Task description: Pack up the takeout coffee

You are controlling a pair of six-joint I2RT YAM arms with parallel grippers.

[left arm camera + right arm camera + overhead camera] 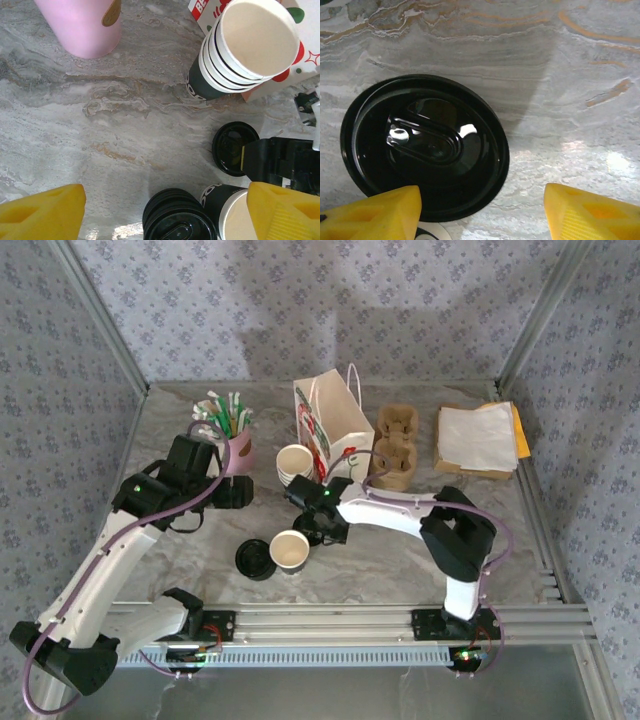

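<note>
— Top view: we see the takeout cup (289, 550) lidless on the table (385, 572), just beside stacked lids (255, 559).
— Left wrist: our left gripper (162, 210) gapes, empty. Right wrist: our right gripper (482, 205) stands open above one black lid (425, 145).

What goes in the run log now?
left gripper: open, empty | right gripper: open above round black plastic lid | cream paper cup: lidless

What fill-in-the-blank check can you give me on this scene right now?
The single cup beside the lid stack has no ___ on it.
The straw cup is ___ in colour.
The right end effector hovers over one black lid lying on the ___.
Missing: lid; pink; table.
</note>
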